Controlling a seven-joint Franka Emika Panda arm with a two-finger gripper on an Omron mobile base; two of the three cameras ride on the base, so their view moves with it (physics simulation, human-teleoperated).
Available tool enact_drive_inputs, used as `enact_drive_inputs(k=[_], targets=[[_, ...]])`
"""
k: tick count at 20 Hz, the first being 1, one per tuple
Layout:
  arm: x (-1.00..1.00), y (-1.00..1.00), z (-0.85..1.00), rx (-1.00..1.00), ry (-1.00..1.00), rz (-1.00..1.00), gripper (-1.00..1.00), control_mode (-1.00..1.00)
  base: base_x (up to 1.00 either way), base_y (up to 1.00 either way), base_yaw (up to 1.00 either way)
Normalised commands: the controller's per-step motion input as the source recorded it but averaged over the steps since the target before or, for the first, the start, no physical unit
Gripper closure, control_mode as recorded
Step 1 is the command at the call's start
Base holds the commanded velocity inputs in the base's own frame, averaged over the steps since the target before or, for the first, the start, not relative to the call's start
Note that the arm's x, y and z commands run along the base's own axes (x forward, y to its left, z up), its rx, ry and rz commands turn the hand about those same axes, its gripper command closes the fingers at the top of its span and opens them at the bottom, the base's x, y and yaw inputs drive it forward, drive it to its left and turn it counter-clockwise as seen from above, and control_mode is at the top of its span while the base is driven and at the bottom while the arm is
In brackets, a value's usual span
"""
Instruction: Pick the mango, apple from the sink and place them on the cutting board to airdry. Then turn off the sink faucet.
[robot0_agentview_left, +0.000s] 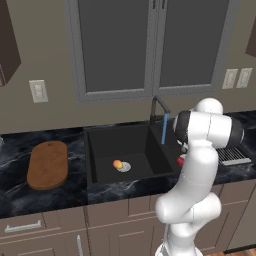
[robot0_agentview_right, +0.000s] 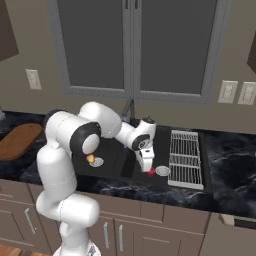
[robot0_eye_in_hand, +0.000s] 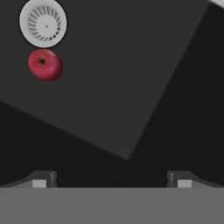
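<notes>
2 fruits in the black sink (robot0_agentview_left: 100, 137): mango (robot0_agentview_left: 117, 163) beside the left basin's drain (robot0_agentview_left: 124, 166), apple (robot0_eye_in_hand: 45, 64) just beside the right basin's drain (robot0_eye_in_hand: 43, 22). Pincer (robot0_eye_in_hand: 111, 178) released, jaws wide apart, nothing between them, poised over the right basin; apple up and left of the fingertips (robot0_eye_in_hand: 43, 179) in the hand view, well apart. Cutting board (robot0_agentview_left: 48, 164) bare on the surface left of the sink. Blue stream under the faucet (robot0_agentview_left: 159, 107).

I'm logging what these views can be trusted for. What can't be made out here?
- Apple: left base view, mostly hidden behind the arm; a red sliver shows.
- Mango: right base view, partly covered by the arm's elbow.
- Sink faucet: right base view, base and lever hidden behind the arm.
- Cutting board: right base view, cut off by the left edge.
- Gripper: hand view, just the fingertips, spread wide.
</notes>
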Motion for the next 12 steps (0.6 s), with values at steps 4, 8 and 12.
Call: enact_drive_inputs(k=[4, 8, 12], targets=[[0.19, -0.07, -0.2, 0.0, 0.0, 0.0, -1.0, -1.0, 0.0, 0.0, 0.0], [0.21, -0.07, -0.19, 0.0, 0.0, 0.0, -1.0, -1.0, 0.0, 0.0, 0.0], [0.21, -0.07, -0.18, 0.0, 0.0, 0.0, -1.0, -1.0, 0.0, 0.0, 0.0]])
